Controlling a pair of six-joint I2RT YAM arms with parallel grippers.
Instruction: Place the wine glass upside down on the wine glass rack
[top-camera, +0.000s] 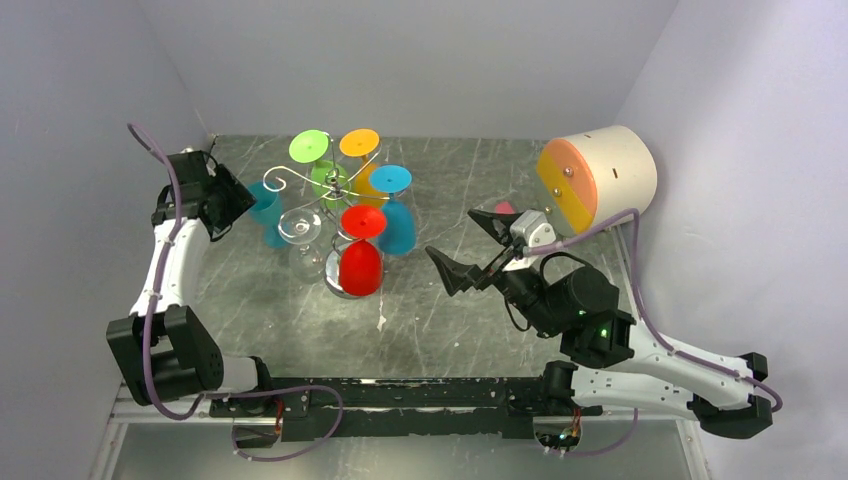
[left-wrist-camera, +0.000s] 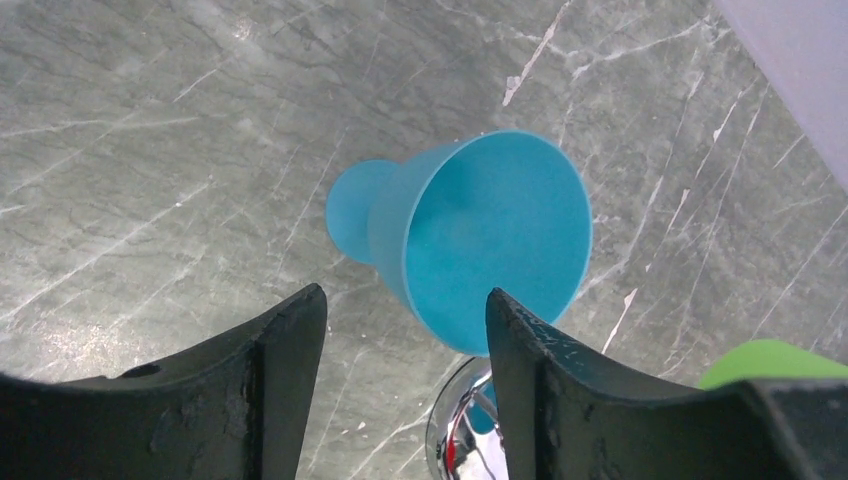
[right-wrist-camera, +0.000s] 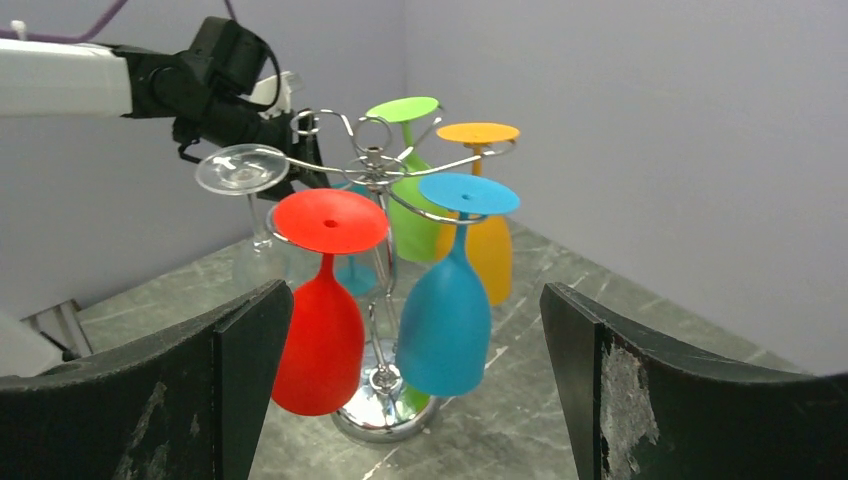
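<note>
The silver wire wine glass rack (top-camera: 343, 190) stands mid-table on its round shiny base (right-wrist-camera: 385, 412). Red (right-wrist-camera: 318, 345), blue (right-wrist-camera: 447, 320), orange (right-wrist-camera: 490, 250), green (right-wrist-camera: 412, 225) and clear (right-wrist-camera: 243, 168) glasses hang upside down from it. A teal wine glass (top-camera: 266, 212) stands upright on the table left of the rack. In the left wrist view its open mouth (left-wrist-camera: 495, 240) faces up, just ahead of the fingers. My left gripper (left-wrist-camera: 405, 300) is open and empty above it, not touching. My right gripper (top-camera: 468, 248) is open and empty, right of the rack and facing it.
A beige cylinder with an orange face (top-camera: 598, 175) lies at the back right, with a small pink thing (top-camera: 505, 208) near it. Grey walls close in the table at the left, back and right. The rack's base (left-wrist-camera: 460, 430) shows close below the left fingers.
</note>
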